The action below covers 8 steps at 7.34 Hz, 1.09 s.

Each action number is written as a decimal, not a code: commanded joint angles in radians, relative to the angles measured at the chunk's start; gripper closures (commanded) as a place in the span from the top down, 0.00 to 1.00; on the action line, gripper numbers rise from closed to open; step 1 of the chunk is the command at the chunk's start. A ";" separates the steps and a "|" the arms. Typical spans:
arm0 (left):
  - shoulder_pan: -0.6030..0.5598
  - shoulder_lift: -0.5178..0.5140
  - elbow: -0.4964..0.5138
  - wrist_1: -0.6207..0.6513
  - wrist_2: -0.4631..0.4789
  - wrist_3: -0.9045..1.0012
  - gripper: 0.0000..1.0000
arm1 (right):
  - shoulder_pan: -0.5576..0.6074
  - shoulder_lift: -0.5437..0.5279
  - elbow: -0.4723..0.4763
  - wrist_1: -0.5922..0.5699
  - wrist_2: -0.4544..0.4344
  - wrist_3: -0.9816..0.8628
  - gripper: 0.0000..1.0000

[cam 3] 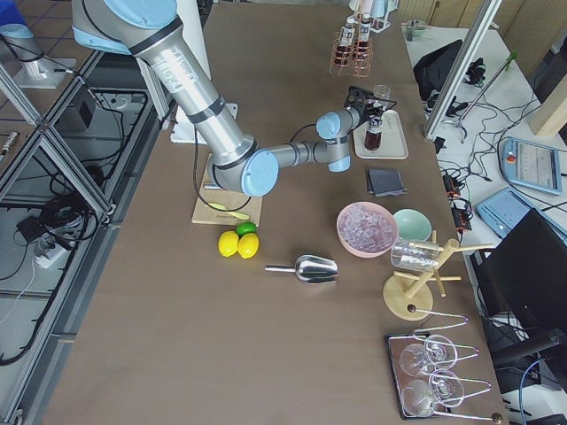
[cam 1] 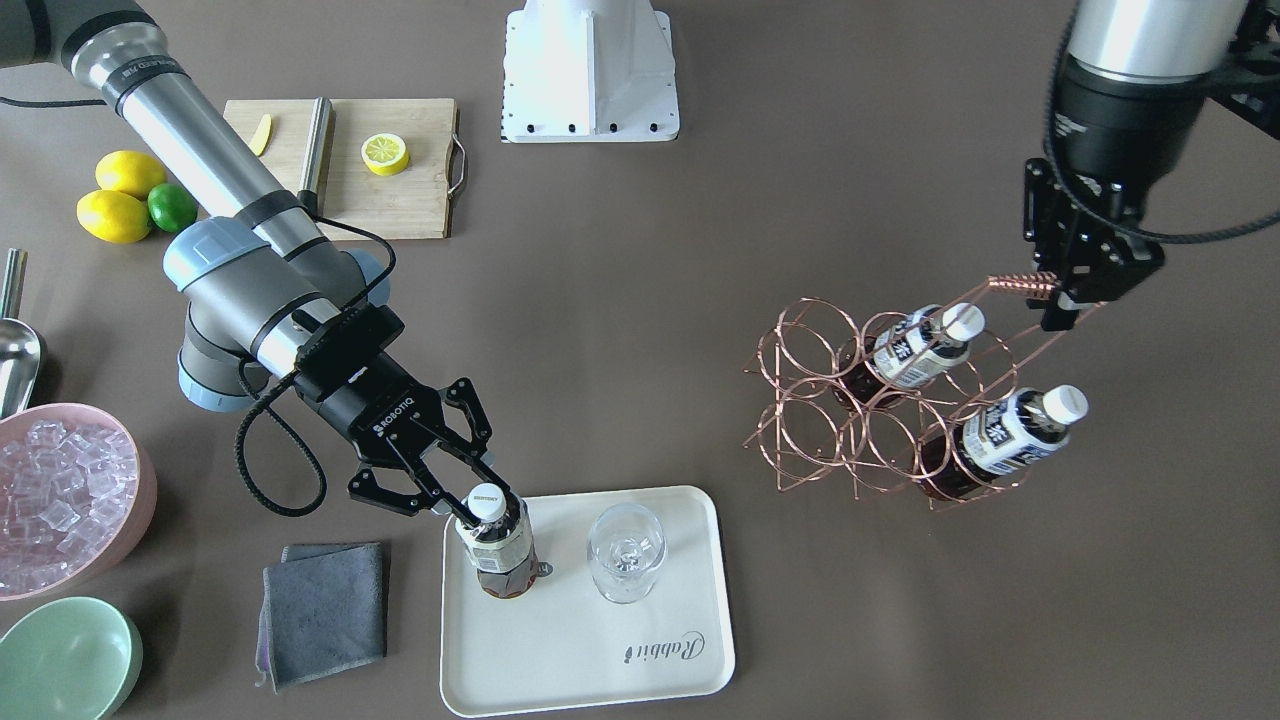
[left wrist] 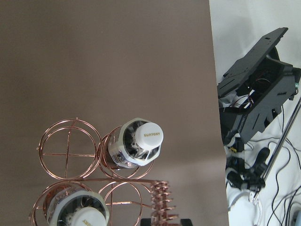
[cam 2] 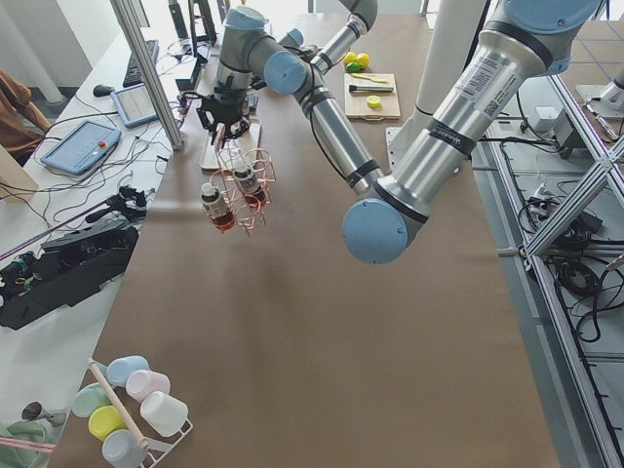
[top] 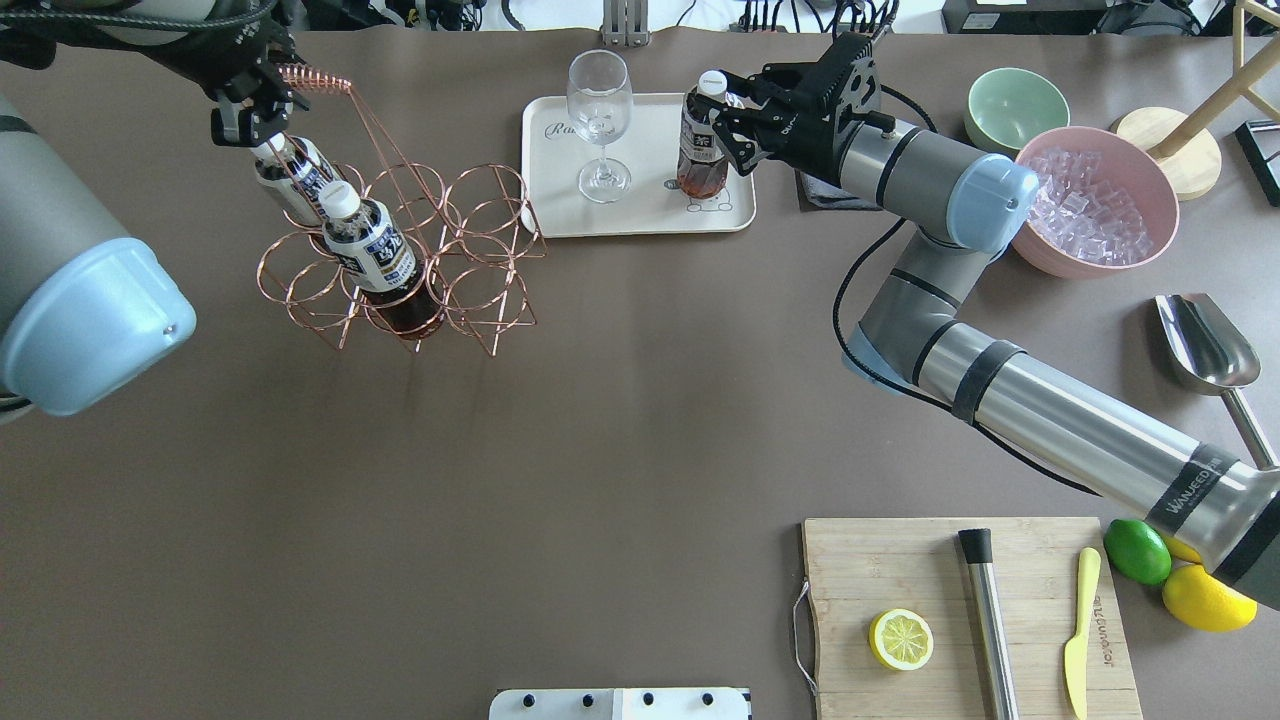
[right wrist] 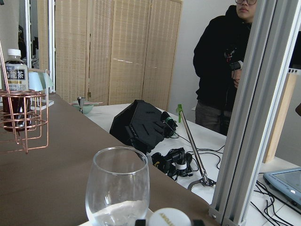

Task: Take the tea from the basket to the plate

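Note:
One tea bottle (cam 1: 497,545) stands upright on the cream plate (cam 1: 600,650), next to a clear glass (cam 1: 625,550). My right gripper (cam 1: 483,500) is at its white cap, a finger close on each side, and is opening; it also shows in the overhead view (top: 718,100). Two more tea bottles (cam 1: 920,345) (cam 1: 1005,430) sit in cells of the copper wire basket (cam 1: 810,400). My left gripper (cam 1: 1055,300) is shut on the coiled top of the basket's handle (cam 1: 1020,285). The left wrist view shows both bottle caps from above (left wrist: 146,136).
A grey cloth (cam 1: 325,610) lies beside the plate. A pink bowl of ice (cam 1: 60,500), a mint-green bowl (cam 1: 65,660) and a metal scoop (cam 1: 15,350) are near it. A cutting board (cam 1: 380,200) with a lemon half, whole lemons and a lime sit towards the robot.

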 commanded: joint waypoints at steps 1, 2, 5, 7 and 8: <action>-0.240 0.031 0.309 -0.241 -0.112 0.171 0.00 | -0.004 0.001 0.005 0.000 -0.001 0.008 1.00; -0.287 0.031 0.435 -0.343 -0.112 0.173 0.00 | -0.004 0.001 0.007 -0.002 0.002 0.010 1.00; -0.328 0.034 0.677 -0.565 -0.103 0.193 0.00 | 0.007 -0.015 0.081 -0.052 0.044 0.004 1.00; -0.325 0.034 0.708 -0.611 -0.103 0.193 0.00 | 0.034 -0.059 0.257 -0.237 0.155 0.008 1.00; -0.320 0.034 0.708 -0.611 -0.101 0.191 0.00 | 0.050 -0.084 0.334 -0.329 0.223 0.010 1.00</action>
